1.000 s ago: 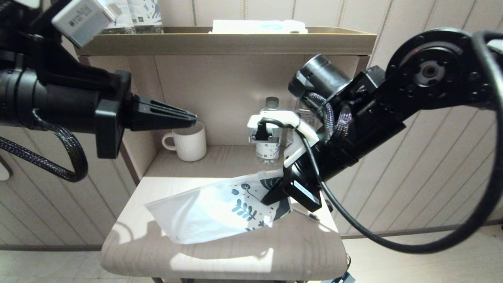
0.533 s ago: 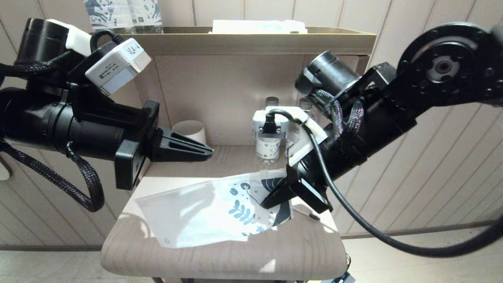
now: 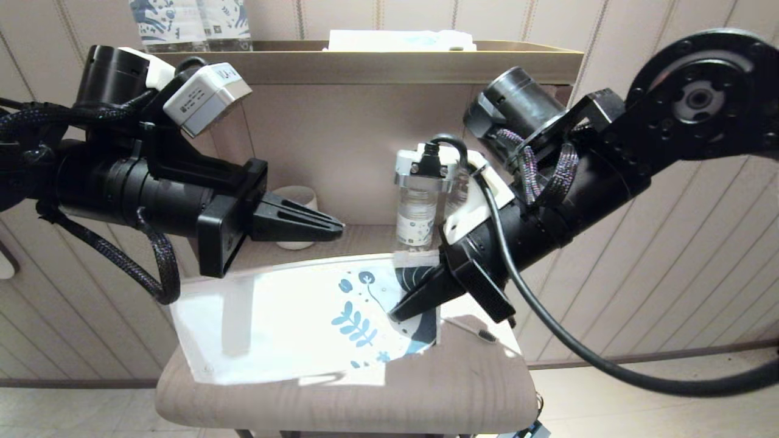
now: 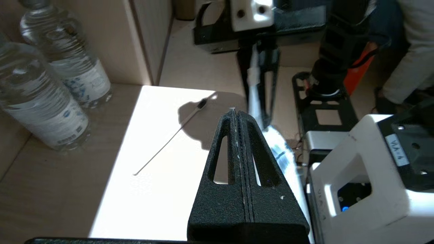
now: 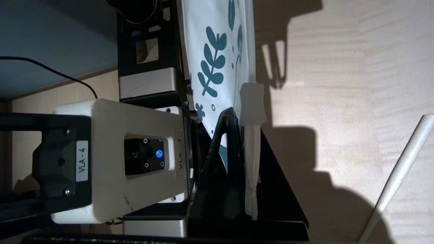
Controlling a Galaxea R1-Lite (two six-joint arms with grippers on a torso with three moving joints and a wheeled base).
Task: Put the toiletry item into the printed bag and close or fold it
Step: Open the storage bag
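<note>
A: From the head camera, the right gripper (image 3: 401, 313) is clamped on the printed end of the bag (image 3: 292, 322), holding it raised over the tabletop (image 3: 426, 389).

B: And the toothbrush (image 3: 471, 331)?

A: Mostly hidden there, only a bit showing by the tabletop's right edge, behind the right gripper. The left wrist camera shows all of it (image 4: 174, 134), lying bare in the sunlit patch, outside the bag, near two water bottles (image 4: 51, 91).

B: The left gripper (image 3: 338, 230)?

A: Fingers pressed together, empty, hanging above the bag's plain end. The right wrist camera shows the bag's edge pinched between its fingers (image 5: 220, 142).
</note>
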